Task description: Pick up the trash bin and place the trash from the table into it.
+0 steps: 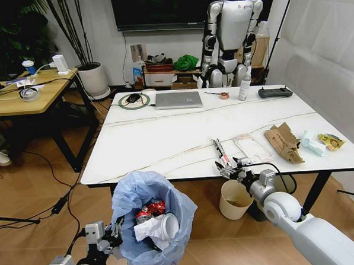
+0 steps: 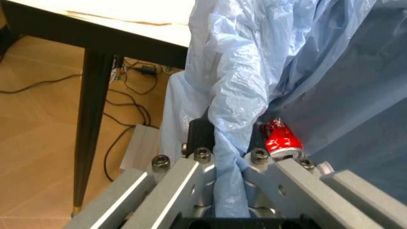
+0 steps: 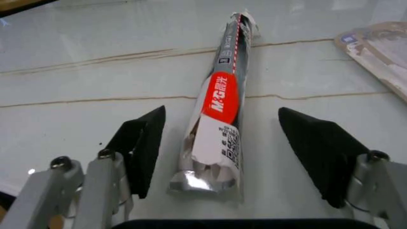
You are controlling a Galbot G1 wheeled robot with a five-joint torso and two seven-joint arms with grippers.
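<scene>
Right gripper (image 3: 222,143): hanging wide open at the near edge of the marble table (image 1: 183,129), black pads (image 3: 143,143) spread on either side of a long flattened wrapper.
Long wrapper (image 3: 222,109): lying flat between those open pads, touching neither; black and silver with a red band and a torn white end nearest the gripper, its far tip pointing away across the tabletop.
Left gripper (image 2: 232,186): clenching a bunched fold of the light-blue bag, fingers (image 2: 184,176) pressing in from both sides.
Trash bin (image 1: 151,220): standing right beside the left gripper, just off the table's near edge, below tabletop level, bag bulging over the rim.
Inside the bin: a crushed red can (image 2: 279,138) showing just beyond the left gripper's fingers, crumpled white wrappers (image 1: 155,228) sitting next to it.
Clear plastic packaging (image 1: 253,147): lying on the table just beyond the right gripper, off to its right side.
Torn brown cardboard (image 1: 284,141): resting farther to the right of that gripper.
Pale crumpled wrapper (image 1: 311,144) and small yellow wrapper (image 1: 330,140): sitting farthest right, well apart from the gripper.
Cream bin (image 1: 235,199): standing on the floor under the table edge, directly below the right gripper.
Silver laptop (image 1: 178,100): sitting shut at the far side, well apart from both grippers.
</scene>
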